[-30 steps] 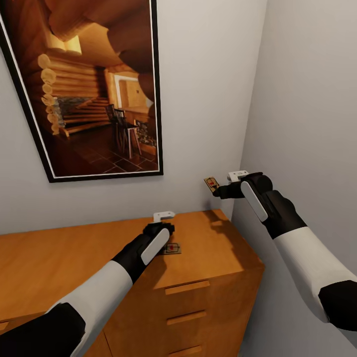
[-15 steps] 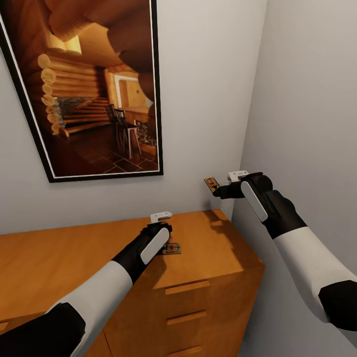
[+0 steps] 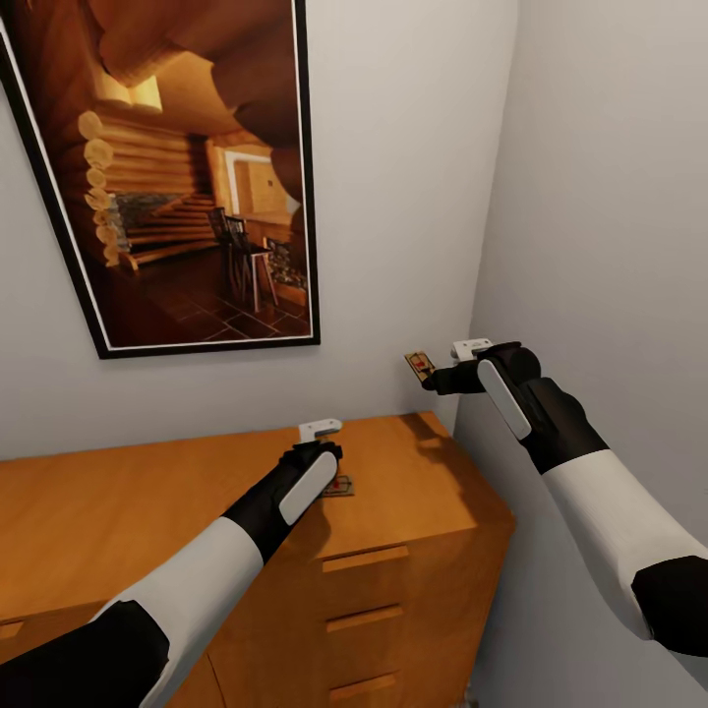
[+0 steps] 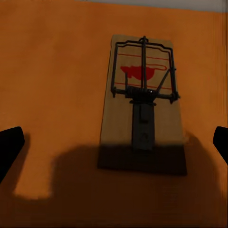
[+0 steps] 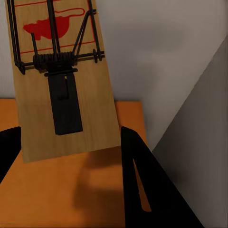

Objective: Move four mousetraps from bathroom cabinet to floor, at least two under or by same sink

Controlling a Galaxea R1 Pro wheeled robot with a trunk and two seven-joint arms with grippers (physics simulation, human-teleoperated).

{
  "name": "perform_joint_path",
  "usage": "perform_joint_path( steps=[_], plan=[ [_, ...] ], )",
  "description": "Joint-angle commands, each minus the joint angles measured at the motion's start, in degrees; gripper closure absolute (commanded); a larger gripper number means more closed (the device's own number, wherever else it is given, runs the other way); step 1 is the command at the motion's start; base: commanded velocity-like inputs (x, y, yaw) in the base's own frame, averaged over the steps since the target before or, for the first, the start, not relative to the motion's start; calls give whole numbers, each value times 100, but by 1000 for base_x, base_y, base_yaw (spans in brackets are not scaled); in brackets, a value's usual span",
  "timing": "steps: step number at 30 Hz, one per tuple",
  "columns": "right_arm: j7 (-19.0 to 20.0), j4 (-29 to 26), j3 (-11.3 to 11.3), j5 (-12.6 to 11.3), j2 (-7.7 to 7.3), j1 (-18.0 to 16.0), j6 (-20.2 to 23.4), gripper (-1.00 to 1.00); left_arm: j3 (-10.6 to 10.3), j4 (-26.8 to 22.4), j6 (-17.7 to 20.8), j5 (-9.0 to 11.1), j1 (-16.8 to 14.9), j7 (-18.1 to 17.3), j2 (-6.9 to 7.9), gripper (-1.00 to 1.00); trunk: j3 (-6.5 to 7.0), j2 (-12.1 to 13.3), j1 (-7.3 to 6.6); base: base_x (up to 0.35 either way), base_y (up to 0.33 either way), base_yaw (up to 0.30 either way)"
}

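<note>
A robot faces a room corner with pale grey walls. A low orange-brown cabinet stands against the back wall, with slot-handled drawers on its front. Above it hangs a black-framed picture of a log cabin interior.

The left end effector hangs just above the cabinet top, fingers spread wide. In the left wrist view, a mousetrap lies flat on the cabinet top between the two finger tips, untouched, with a red mouse mark and dark wire on pale wood. In the head view this trap peeks out beside the left wrist.

The right end effector is raised near the corner, well above the cabinet, clamped on a second mousetrap. The right wrist view shows that trap held between the dark fingers.
</note>
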Motion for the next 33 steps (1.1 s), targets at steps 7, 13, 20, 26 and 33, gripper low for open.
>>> perform_joint_path(
  steps=[7, 13, 20, 26, 33],
  plan=[
    [-64, -5, 17, -78, -7, -6, 17, 100, -198, -31, 18, 22, -7, 28, 0, -100, -7, -4, 0, -9, -5, 0],
    [-63, -4, 17, -78, -6, -6, 17, 100, -243, -135, 23, 24, -7, 31, 0, -100, -7, -4, 0, 3, -1, 0],
    [-63, -4, 17, -78, -6, -6, 17, 100, -252, -170, 24, 24, -7, 35, 0, -100, -7, -4, 0, 95, 0, 0],
    [-59, -4, 17, -79, -6, -6, 17, 100, -254, -173, 26, 23, -7, 35, 0, -100, -7, -4, 0, 32, 0, 0],
    [-58, -4, 17, -78, -6, -6, 17, 100, -261, -171, 26, 16, -7, 35, 0, -100, -7, -4, 0, 6, 0, 0]
  ],
)
